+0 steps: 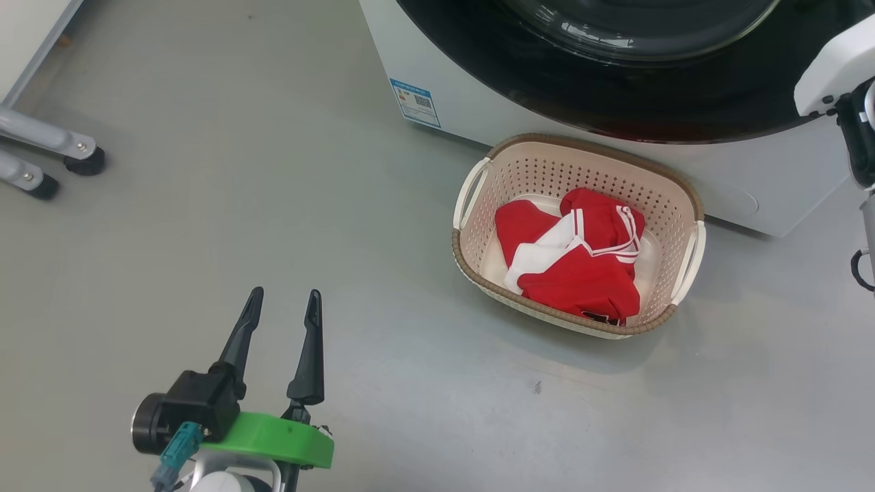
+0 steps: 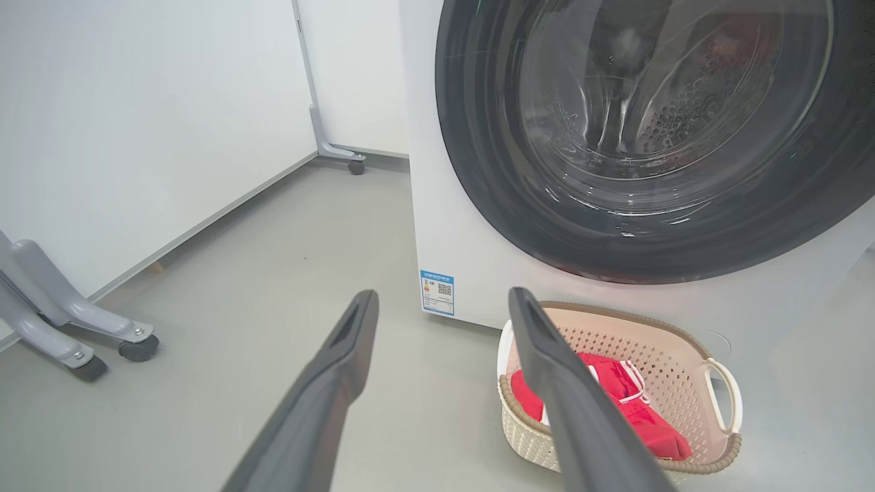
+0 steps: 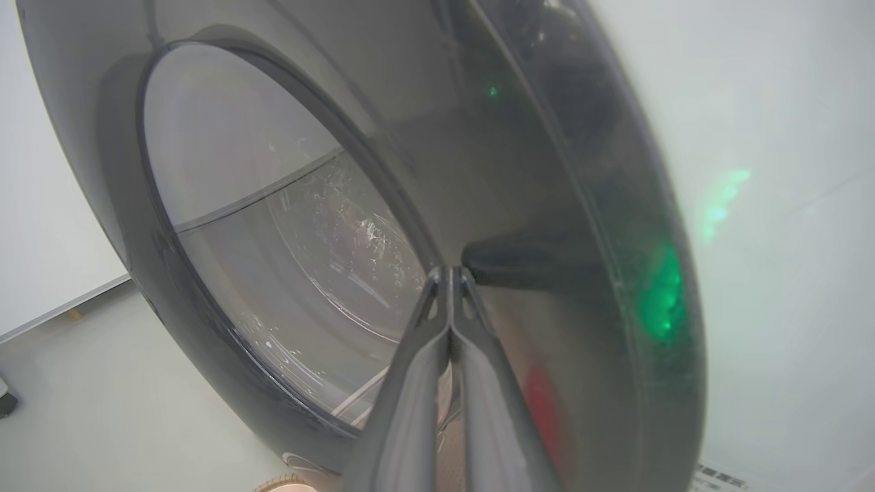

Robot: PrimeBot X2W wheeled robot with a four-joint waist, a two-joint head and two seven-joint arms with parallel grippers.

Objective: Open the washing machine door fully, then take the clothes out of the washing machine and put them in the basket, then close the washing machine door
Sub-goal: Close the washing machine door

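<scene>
Our left gripper [image 1: 286, 292] released, empty. Right gripper [image 3: 449, 275] clenched, tips at door [image 3: 519, 205]. Clothes [image 1: 581, 270] in basket [image 1: 595, 145].

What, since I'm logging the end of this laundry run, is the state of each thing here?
washing machine door: looks shut.
basket: upright on the floor, before the washing machine.
clothes: heaped in the basket.
left gripper: open, empty.
right gripper: shut, tips at the door.
</scene>
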